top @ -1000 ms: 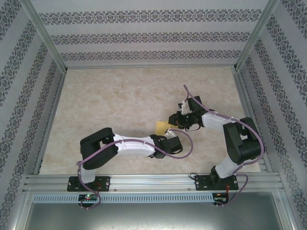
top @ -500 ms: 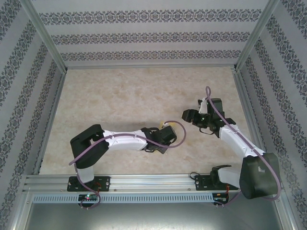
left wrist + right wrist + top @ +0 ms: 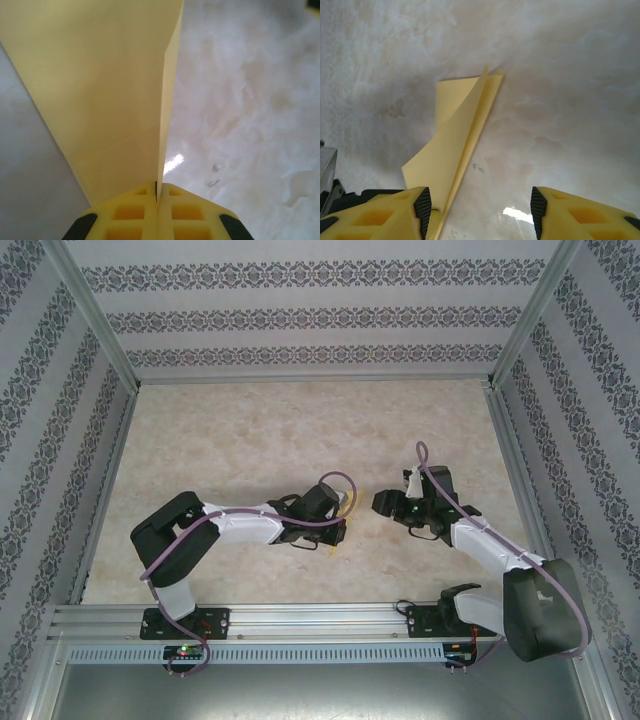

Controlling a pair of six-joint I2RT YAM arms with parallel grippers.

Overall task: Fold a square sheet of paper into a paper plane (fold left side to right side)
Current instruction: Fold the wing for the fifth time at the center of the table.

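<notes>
The yellow sheet of paper [image 3: 100, 85] is folded along a centre crease and stands on edge, its layers running away from my left gripper [image 3: 157, 195], which is shut on its near end. In the right wrist view the same folded paper [image 3: 457, 132] tapers away over the table, one flap splayed to the left. My right gripper [image 3: 480, 210] is open, its left fingertip [image 3: 422, 205] close beside the paper's near end and nothing between the pads. From above, the left gripper [image 3: 337, 524] and right gripper [image 3: 381, 503] face each other near the table's middle.
The marbled table [image 3: 250, 430] stretches around both arms, with aluminium rails on all sides and patterned walls on three. The purple cable [image 3: 335, 480] loops over the left wrist.
My right gripper has opened wider and drawn back to the right. My left gripper has turned, keeping the paper in its grip.
</notes>
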